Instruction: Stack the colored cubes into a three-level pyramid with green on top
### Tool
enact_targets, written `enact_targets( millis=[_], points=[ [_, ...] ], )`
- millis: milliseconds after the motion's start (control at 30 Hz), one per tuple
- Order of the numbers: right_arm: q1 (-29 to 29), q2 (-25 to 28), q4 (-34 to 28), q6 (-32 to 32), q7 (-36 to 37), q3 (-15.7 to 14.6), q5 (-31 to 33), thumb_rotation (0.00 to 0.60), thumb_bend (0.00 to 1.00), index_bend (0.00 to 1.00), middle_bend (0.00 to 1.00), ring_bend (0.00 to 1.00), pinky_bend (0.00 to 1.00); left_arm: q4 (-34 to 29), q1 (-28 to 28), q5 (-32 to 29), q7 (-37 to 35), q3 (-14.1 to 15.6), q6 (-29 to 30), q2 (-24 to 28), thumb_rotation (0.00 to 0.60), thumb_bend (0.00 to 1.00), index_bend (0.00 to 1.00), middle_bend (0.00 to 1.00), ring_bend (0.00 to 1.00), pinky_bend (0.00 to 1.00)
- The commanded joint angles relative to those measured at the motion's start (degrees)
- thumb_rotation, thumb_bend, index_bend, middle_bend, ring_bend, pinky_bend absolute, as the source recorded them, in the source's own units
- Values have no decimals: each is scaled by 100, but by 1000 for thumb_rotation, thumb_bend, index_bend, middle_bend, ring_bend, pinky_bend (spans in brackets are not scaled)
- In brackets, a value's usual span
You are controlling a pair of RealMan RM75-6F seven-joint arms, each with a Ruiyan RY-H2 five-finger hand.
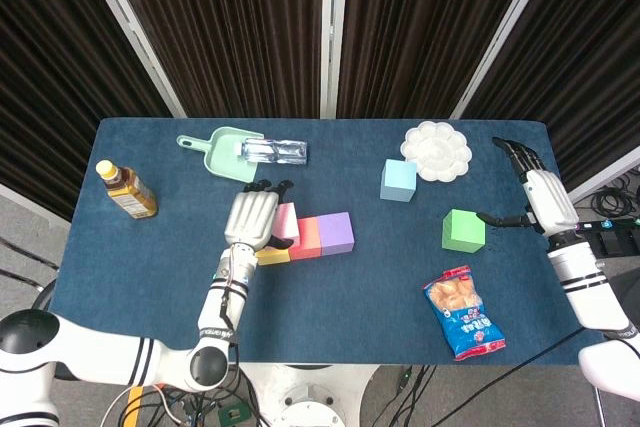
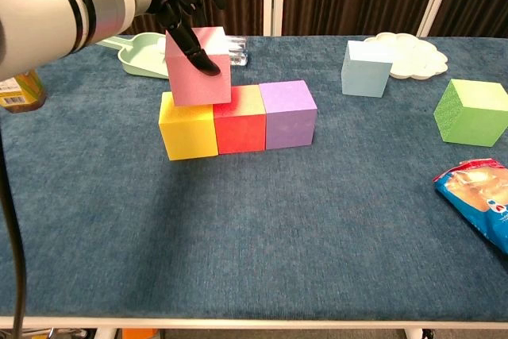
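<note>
Yellow [image 2: 188,125], red [image 2: 240,120] and purple [image 2: 288,113] cubes form a row on the blue table. My left hand [image 1: 251,217] grips a pink cube [image 2: 198,67] from the left, sitting over the seam of the yellow and red cubes; the chest view shows its fingers [image 2: 189,36] across the cube's front face. The pink cube [image 1: 286,224] peeks out beside the hand in the head view. A light blue cube [image 1: 398,180] stands near the plate. The green cube [image 1: 463,230] sits at the right, with my right hand [image 1: 540,195] open high above the table near it, not touching.
A white flower-shaped plate [image 1: 437,150] lies at the back right. A snack bag [image 1: 464,312] lies front right. A green dustpan [image 1: 220,149] with a clear bottle [image 1: 273,151] is at the back, and a tea bottle [image 1: 126,190] stands at the far left.
</note>
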Motion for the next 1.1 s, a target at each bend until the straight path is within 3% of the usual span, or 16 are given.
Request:
enact_targets(
  millis=[33, 1100],
  points=[
    [-2, -7, 14, -11, -5, -2, 4, 600, 0, 0, 85, 0, 0, 55, -1, -17, -43, 12, 34, -29, 600, 124, 188, 497, 171, 194],
    [37, -133, 235, -249, 31, -44, 27, 600, 0, 0, 85, 0, 0, 117, -90, -270, -29, 26, 249, -201, 600, 125, 188, 508, 184, 195]
  ],
)
